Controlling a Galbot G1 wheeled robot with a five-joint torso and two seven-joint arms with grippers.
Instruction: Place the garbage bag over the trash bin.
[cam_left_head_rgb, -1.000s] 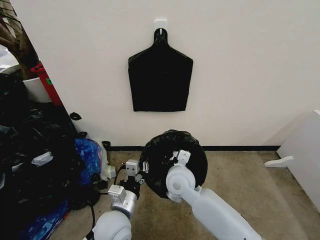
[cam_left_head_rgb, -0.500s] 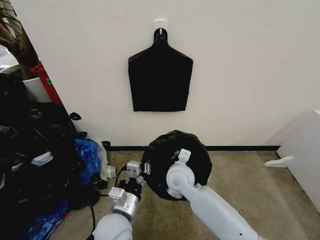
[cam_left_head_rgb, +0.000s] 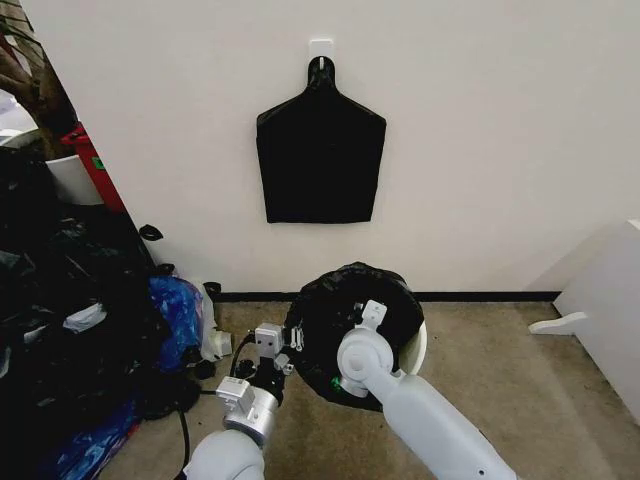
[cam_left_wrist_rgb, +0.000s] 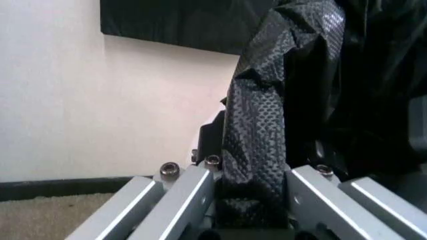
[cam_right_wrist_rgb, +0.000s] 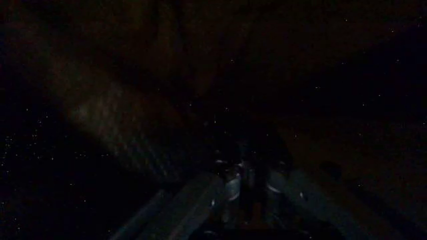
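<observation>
Draping over one trash bin (cam_left_head_rgb: 416, 352) on the floor near the wall's foot, one garbage bag (cam_left_head_rgb: 345, 310) covers most of its rim. The left gripper (cam_left_wrist_rgb: 252, 210) has its jaws clenched on a bag fold. The right gripper (cam_left_head_rgb: 372, 312) reaches inside the bag; its jaws are shut.

We see our left gripper (cam_left_wrist_rgb: 253, 210) with its two silver metal fingers (cam_left_wrist_rgb: 183, 200) squeezing a bunched strip of the thin, bumpy black plastic garbage bag (cam_left_wrist_rgb: 267, 125). Far behind stands a plain white wall (cam_left_wrist_rgb: 100, 110).
</observation>
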